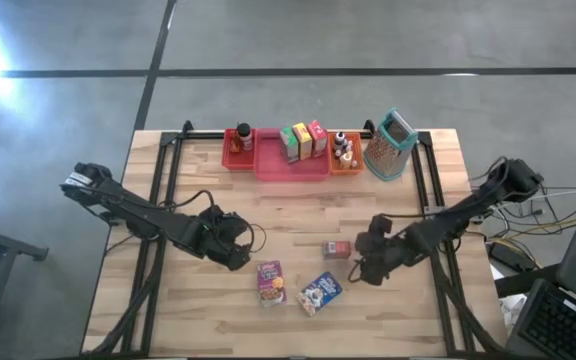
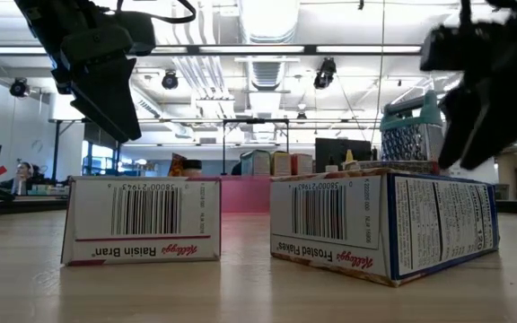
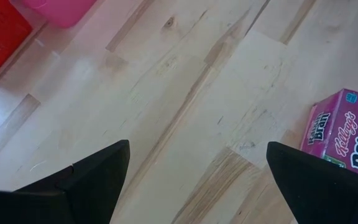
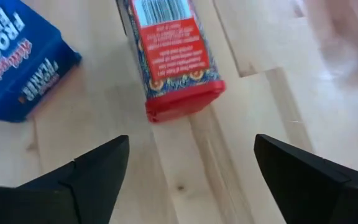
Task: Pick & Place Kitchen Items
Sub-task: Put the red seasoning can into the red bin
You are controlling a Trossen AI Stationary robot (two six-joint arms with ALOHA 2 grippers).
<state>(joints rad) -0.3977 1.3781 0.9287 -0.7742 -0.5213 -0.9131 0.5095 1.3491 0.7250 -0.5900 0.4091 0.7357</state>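
Three kitchen items lie flat on the wooden table. They are a purple Raisin Bran box (image 1: 271,282) (image 3: 347,134), a blue Frosted Flakes box (image 1: 320,292) (image 4: 17,62) and a small red-ended carton (image 1: 338,248) (image 4: 169,50). My right gripper (image 1: 360,268) (image 4: 191,168) hangs open just right of the red carton, its fingers short of the carton's red end. Left of the Raisin Bran box, my left gripper (image 1: 240,258) (image 3: 197,180) hangs open over bare wood. Both point slantwise down.
At the far edge stand a red bin (image 1: 239,150) with a bottle, a pink bin (image 1: 293,165) with upright boxes, an orange bin (image 1: 346,160) with small bottles, and a metal grater (image 1: 390,145). Bare wood lies between the bins and the loose boxes.
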